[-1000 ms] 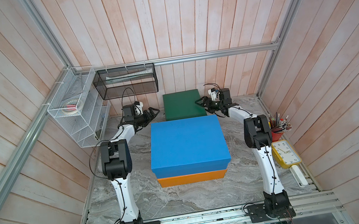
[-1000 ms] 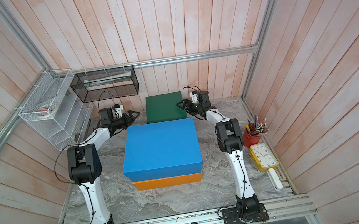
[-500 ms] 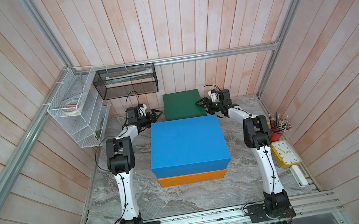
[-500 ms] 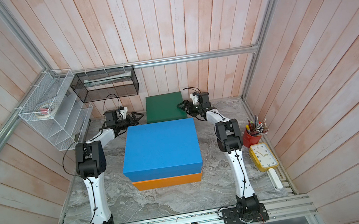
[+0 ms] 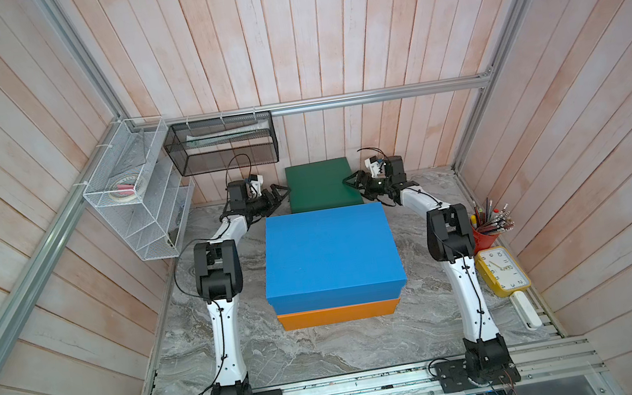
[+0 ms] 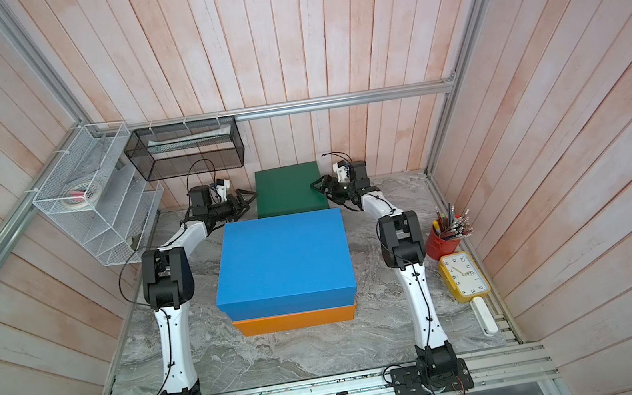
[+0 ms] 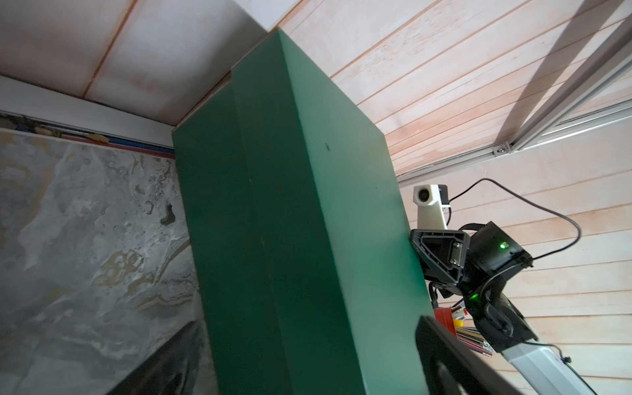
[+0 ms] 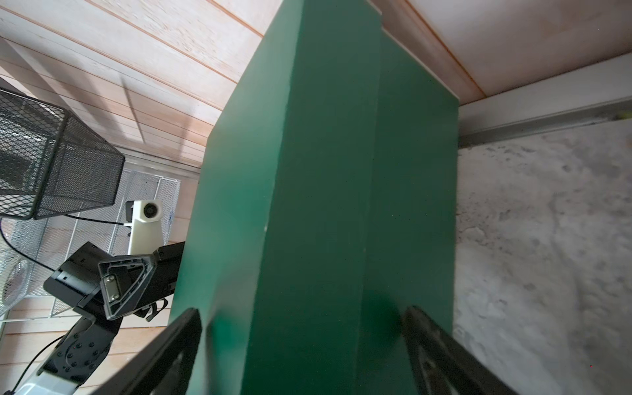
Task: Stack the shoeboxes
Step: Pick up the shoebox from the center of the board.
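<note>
on the far left, the white wire rack [image 5: 134, 199] hangs on the wall. next to it is the black mesh basket [image 5: 223, 144].

below the basket you see your left tool [image 5: 280, 197]. its jaws are spread wide apart. it points at the left end of the dark green box [image 5: 320, 183] and is just beside it. in the left wrist view one black finger [image 7: 444, 355] sticks out by the top of the box. the other finger is low, on the bench side. the box fills the space between them. you cannot tell if they press on it.

the dark green box sits flat on the bench [image 5: 327, 352]. it is at the back, close to the wood wall, with its lid on. just in front of it is the blue box [image 5: 331, 255]. it sits on top of the orange box [image 5: 339, 313]. only the front strip of the orange box shows.

at the right end of the green box is your right tool [image 5: 352, 187]. its jaws are spread wide too. in the right wrist view the box end sits between the two fingers [image 8: 178, 338]. you cannot tell if they squeeze it.

further right, a red cup [image 5: 484, 240] full of pencils stands by the wall. a yellow clock [image 5: 503, 271] lies flat just in front of it.
</note>
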You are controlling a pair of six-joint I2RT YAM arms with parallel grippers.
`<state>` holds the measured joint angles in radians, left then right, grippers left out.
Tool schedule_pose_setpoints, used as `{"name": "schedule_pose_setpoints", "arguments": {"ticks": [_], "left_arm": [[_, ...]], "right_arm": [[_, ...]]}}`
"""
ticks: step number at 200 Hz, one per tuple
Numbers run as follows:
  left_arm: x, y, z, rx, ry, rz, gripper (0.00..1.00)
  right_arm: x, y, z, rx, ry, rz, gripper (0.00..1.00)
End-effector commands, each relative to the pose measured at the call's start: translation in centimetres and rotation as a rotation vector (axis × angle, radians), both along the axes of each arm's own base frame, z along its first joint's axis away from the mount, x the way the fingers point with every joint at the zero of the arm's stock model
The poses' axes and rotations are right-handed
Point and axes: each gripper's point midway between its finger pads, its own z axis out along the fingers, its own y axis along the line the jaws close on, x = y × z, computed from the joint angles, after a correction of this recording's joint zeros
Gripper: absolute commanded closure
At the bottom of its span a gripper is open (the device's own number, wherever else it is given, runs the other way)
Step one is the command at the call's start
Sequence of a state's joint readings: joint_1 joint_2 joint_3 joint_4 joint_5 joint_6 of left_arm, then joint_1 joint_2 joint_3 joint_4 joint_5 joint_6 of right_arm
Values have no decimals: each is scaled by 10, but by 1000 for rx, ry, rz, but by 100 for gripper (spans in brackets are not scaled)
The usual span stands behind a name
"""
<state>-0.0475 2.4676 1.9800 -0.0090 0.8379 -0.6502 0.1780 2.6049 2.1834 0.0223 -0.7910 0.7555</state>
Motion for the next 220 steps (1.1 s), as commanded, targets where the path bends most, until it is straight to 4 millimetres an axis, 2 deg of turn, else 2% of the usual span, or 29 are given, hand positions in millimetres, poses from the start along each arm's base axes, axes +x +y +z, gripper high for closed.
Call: {"name": "schedule_pose_setpoints", "arguments": {"ticks": [1, 17, 18, 21, 55, 113, 148, 163, 165, 168, 220], "left_arm": [[-2, -5, -27, 19, 73, 0, 0], [-1, -11, -31, 8, 88, -12, 0], [0, -11, -32, 7, 91, -12, 0], [0, -11, -31, 5, 91, -14, 0], [4, -25, -24, -1, 65, -36, 0], [6, -35, -18, -26, 46, -52, 0], [8, -38, -4, -21, 8, -57, 1], [9, -37, 5, -12, -15, -54, 1], [9, -37, 7, -10, -18, -54, 1], [9, -37, 8, -8, -22, -54, 2], [7, -34, 44, 18, -93, -46, 4]], "right_arm": [[-3, 10, -5, 17, 13, 39, 6], [-3, 13, 1, 25, 7, 45, 7], [-3, 13, -10, 22, 23, 45, 6], [-3, 14, -17, 22, 35, 47, 7], [-5, 23, -13, 37, 32, 70, 9], [-10, 33, -7, 72, 34, 88, 14], [-9, 35, 9, 95, 4, 93, 19], [-9, 36, 10, 94, -2, 94, 21], [-9, 36, 26, 99, -27, 94, 22], [-9, 35, 33, 100, -41, 94, 22], [-14, 37, 65, 120, -99, 100, 29]]}}
